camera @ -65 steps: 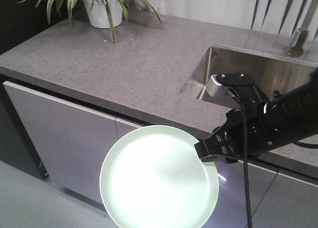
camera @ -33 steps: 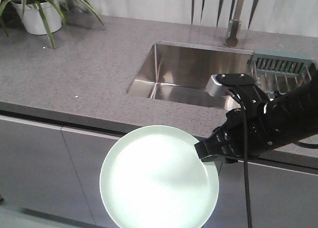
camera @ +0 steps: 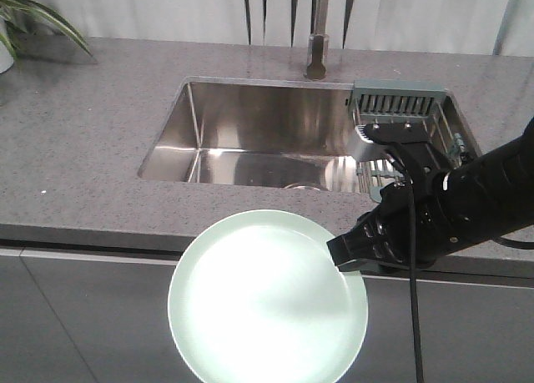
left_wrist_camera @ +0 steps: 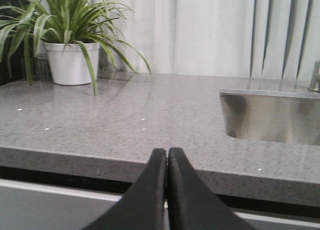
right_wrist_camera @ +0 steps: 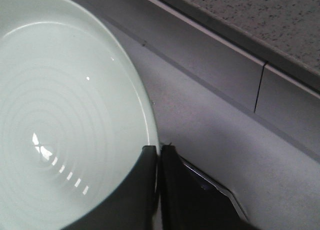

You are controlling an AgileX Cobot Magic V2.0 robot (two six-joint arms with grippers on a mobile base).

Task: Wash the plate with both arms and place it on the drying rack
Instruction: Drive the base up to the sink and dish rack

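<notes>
At the far left, our left gripper [left_wrist_camera: 167, 155] has its fingers pressed together with nothing between them. Its camera looks across the counter [left_wrist_camera: 125, 120], with a potted plant [left_wrist_camera: 70, 39] at 11 o'clock and a corner of the sink [left_wrist_camera: 270, 117] at 3 o'clock.

Moving right, the plate [camera: 267, 304] hangs in front of the cabinet doors [camera: 83, 316], just short of the counter's front edge and, as far as we can tell, clear of it. The right gripper [camera: 340, 256] is clamped on its rim at the plate's 2 o'clock; the wrist view shows the rim pinched between the two fingers. Seen from that gripper, the plate lies at 8 o'clock.

From the plate, the sink sits at 12 o'clock with the tap [camera: 317, 57] behind it. The drying rack [camera: 396, 91] is at 1 o'clock, across the sink's right end and partly hidden by the right arm [camera: 484, 191].

We judge the next move to be a carry farther right along the counter. The plate's free 9 o'clock rim is the side open to the left gripper.
</notes>
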